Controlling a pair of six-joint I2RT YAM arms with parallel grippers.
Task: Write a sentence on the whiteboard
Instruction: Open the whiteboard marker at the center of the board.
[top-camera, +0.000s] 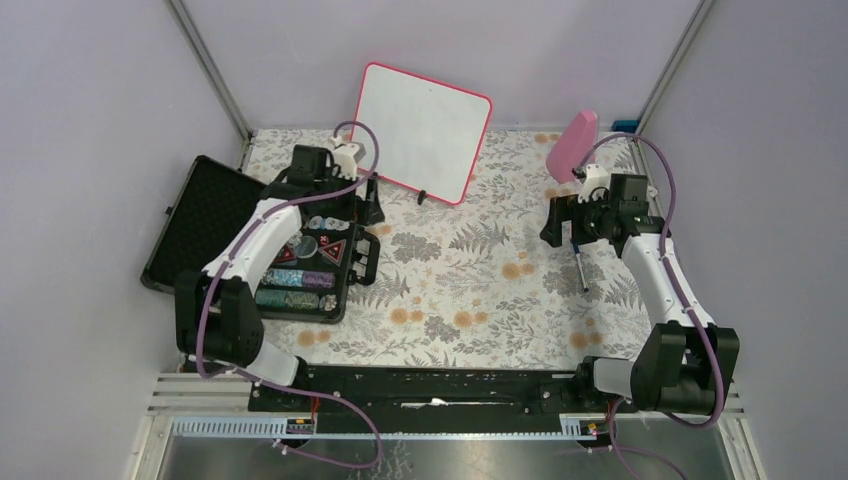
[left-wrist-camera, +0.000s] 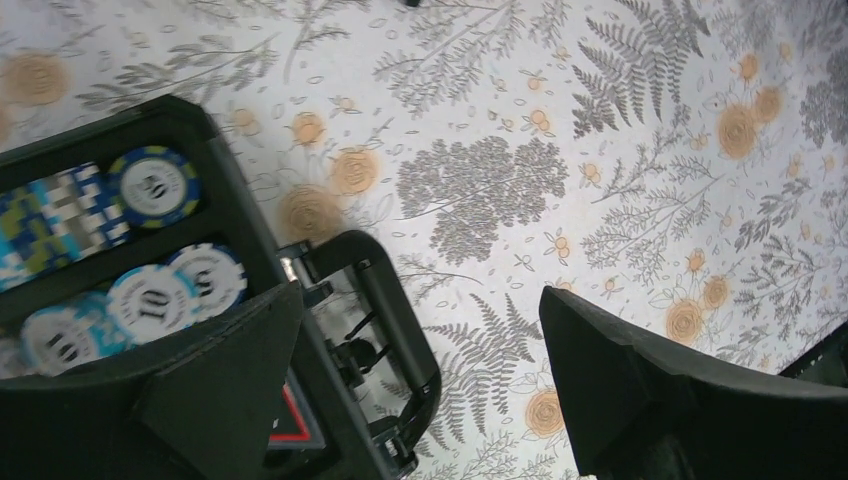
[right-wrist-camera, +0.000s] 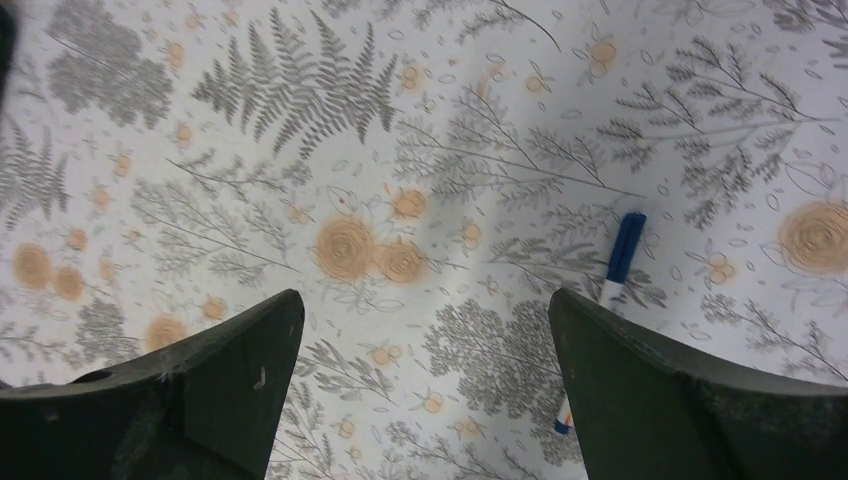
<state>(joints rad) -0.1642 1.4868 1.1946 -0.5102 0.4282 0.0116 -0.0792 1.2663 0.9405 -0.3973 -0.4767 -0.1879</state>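
The whiteboard (top-camera: 423, 130) with its red-pink frame stands tilted at the back centre on small black feet; its face is blank and no blue lettering shows. A blue-capped marker (top-camera: 580, 267) lies on the floral cloth at the right; it also shows in the right wrist view (right-wrist-camera: 617, 262), partly behind my right finger. My right gripper (top-camera: 553, 222) is open and empty, above the cloth just left of the marker (right-wrist-camera: 425, 310). My left gripper (top-camera: 368, 205) is open and empty, over the case's right edge and handle (left-wrist-camera: 420, 300), near the board's lower left corner.
An open black case (top-camera: 305, 262) of poker chips (left-wrist-camera: 150, 300) lies at the left, its lid (top-camera: 195, 220) flat beside it. A solid pink paddle-shaped object (top-camera: 571, 145) leans at the back right. Metal frame posts (top-camera: 210, 65) stand at the back corners.
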